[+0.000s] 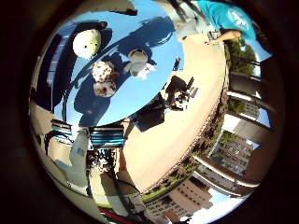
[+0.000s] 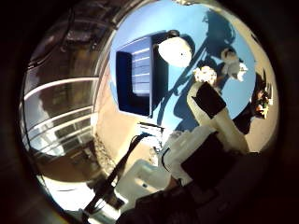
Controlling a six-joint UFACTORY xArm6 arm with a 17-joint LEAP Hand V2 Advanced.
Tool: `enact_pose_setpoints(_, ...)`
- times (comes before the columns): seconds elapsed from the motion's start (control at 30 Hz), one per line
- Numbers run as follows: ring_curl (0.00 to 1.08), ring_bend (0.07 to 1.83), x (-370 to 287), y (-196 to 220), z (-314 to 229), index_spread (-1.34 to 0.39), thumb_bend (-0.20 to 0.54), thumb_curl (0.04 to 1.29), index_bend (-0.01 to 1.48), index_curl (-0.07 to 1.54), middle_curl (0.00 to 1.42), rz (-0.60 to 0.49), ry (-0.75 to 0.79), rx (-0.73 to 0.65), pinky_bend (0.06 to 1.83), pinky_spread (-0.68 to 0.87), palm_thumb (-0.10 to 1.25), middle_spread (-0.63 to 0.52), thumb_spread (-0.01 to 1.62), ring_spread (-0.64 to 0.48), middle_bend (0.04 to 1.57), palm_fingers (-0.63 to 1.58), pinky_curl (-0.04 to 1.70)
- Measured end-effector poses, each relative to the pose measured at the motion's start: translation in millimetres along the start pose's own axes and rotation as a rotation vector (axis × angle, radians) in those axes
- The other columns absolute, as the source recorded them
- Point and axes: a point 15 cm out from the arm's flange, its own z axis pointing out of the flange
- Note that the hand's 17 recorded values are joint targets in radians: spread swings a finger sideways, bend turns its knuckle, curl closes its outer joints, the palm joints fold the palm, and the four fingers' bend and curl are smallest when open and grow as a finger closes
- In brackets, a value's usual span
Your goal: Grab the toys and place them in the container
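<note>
The blue surface (image 1: 154, 88) carries three toys (image 1: 103, 71) just beside the dark container (image 2: 135, 77). The robot hand (image 2: 212, 123), fingers relaxed and empty, should descend squarely over one toy before curling.

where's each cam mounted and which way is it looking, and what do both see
Little finger side palm view: on the palm's little-finger edge, looking out at the blue table with a round pale plush, a white plush figure and a speckled toy; white robot parts at the edge.
Thumb side palm view: at the palm's thumb edge, facing the dark blue container on the table; the hand reaches in.
Shared: table and toys.
</note>
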Motion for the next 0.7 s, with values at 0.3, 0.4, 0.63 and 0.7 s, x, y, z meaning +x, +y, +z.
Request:
enact_pose_setpoints(0.3,0.32,0.29,46,-29,2,-0.2,-0.028,0.33,0.17,0.34,0.29,0.077,-0.012,0.001,0.49,0.41,0.74,0.0,1.25,0.25,0.16,0.2,0.21)
enact_pose_setpoints(0.4,0.32,0.3,63,-41,16,-0.18,-0.036,0.32,0.17,0.33,0.3,0.103,-0.02,-0.008,0.5,0.41,0.67,0.0,1.26,0.26,0.17,0.2,0.21)
enact_pose_setpoints(0.63,0.33,0.34,116,-71,51,-0.12,-0.03,0.31,0.16,0.3,0.31,0.217,0.011,0.023,0.56,0.43,0.58,0.03,1.25,0.27,0.17,0.24,0.22)
enact_pose_setpoints(0.7,0.33,0.36,129,-81,66,-0.11,-0.027,0.32,0.16,0.29,0.31,0.232,0.013,0.025,0.57,0.43,0.57,0.03,1.25,0.28,0.17,0.24,0.22)
